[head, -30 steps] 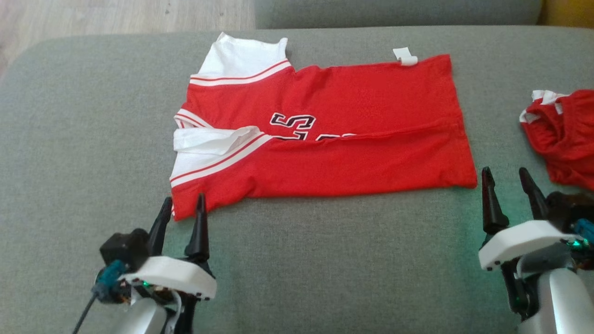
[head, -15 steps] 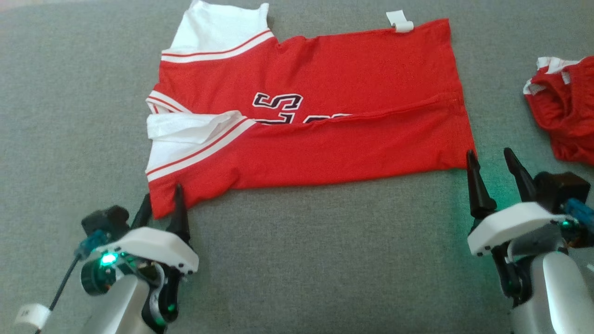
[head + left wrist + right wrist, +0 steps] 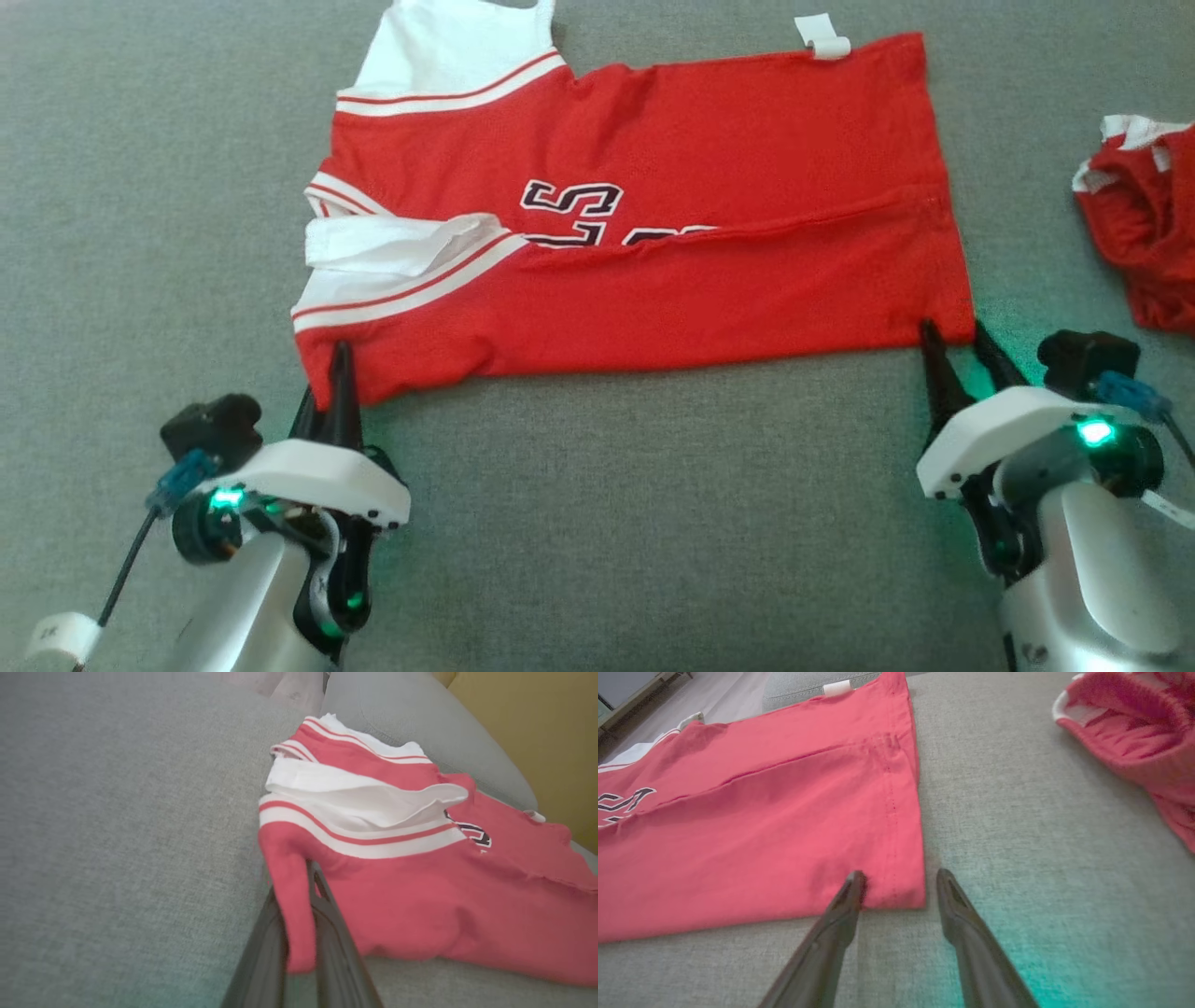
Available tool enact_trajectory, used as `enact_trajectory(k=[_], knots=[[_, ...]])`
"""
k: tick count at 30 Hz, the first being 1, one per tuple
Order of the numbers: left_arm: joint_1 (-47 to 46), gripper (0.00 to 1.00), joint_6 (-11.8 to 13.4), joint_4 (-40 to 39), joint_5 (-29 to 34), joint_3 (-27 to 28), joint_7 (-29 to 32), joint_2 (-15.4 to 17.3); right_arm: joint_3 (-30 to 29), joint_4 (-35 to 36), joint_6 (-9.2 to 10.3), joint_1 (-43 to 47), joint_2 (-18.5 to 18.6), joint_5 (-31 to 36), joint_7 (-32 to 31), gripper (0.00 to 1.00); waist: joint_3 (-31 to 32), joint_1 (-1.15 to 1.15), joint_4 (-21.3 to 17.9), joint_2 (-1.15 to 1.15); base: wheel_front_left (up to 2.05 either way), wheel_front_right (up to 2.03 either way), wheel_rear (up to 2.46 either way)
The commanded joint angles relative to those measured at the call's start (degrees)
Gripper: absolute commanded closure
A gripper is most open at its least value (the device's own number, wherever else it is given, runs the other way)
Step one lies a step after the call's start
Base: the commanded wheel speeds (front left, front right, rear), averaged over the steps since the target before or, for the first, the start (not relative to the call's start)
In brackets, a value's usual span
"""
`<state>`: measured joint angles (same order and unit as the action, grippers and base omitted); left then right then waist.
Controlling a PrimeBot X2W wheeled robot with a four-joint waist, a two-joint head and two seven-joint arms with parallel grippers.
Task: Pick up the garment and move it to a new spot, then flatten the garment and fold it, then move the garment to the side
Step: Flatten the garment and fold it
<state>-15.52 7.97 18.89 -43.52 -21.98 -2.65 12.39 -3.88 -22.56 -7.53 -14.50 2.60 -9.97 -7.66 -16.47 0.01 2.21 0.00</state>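
Left pincer (image 3: 327,385): clenched on the near left corner of the garment (image 3: 653,177). The left wrist view shows a strip of red cloth pinched between the two fingers, the corner lifted a little off the sofa cushion (image 3: 607,523).

Right pincer (image 3: 901,875): released, fingers apart, at the near right corner of the garment. One fingertip lies over the red cloth just inside the hem. The other is over bare cushion just beside it. No cloth is gripped there.

Garment: a red jersey with white striped trim, spread lengthwise across the grey cushion, its near edge folded up over the black lettering. A white label (image 3: 822,39) sticks out at the far edge.

Other item: a second red and white garment (image 3: 1144,243) lies crumpled to my right, well apart from the first.
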Motion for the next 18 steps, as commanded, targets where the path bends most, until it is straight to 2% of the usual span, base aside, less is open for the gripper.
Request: enact_trajectory(k=[1, 2, 3, 10, 14, 18], knots=[[-1.4, 1.00, -0.2, -2.6, 0.8, 2.1, -1.0, 1.5, 1.7, -0.1, 0.04, -2.3, 0.3, -0.6, -0.1, 0.71, 0.5, -0.01, 0.4, 0.00, 0.00, 0.00, 0.00], [-1.4, 1.00, -0.2, -3.4, 1.0, 2.0, -1.2, 1.7, 1.8, -1.2, 0.04, -2.8, 0.3, -1.3, 0.2, 0.97, 0.7, -0.01, 0.6, 0.00, 0.00, 0.00, 0.00], [-1.5, 1.00, -0.2, -4.1, 1.2, 2.0, -1.3, 1.8, 1.8, -2.2, 0.04, -3.3, 0.3, -1.8, 0.4, 1.00, 1.0, -0.01, 0.8, 0.00, 0.00, 0.00, 0.00], [-0.8, 1.00, 0.4, -11.2, 2.5, 1.6, -0.5, 4.3, 0.2, -2.4, 0.04, -4.5, 0.3, -3.7, 4.8, 1.00, 4.1, -0.01, 1.1, 0.00, 0.00, 0.00, 0.00], [0.9, 1.00, 1.1, -15.4, 2.8, 1.2, 1.4, 5.7, -0.6, -0.2, 0.04, -2.3, 0.3, -3.2, 4.0, 1.00, 5.8, -0.01, 1.0, 0.00, 0.00, 0.00, 0.00], [5.5, 1.00, 2.6, -20.1, 2.9, 0.3, 4.5, 8.0, -0.8, 4.6, 0.04, 3.7, 0.3, -2.3, 1.9, 1.00, 7.4, -0.01, 0.6, 0.00, 0.00, 0.00, 0.00]])
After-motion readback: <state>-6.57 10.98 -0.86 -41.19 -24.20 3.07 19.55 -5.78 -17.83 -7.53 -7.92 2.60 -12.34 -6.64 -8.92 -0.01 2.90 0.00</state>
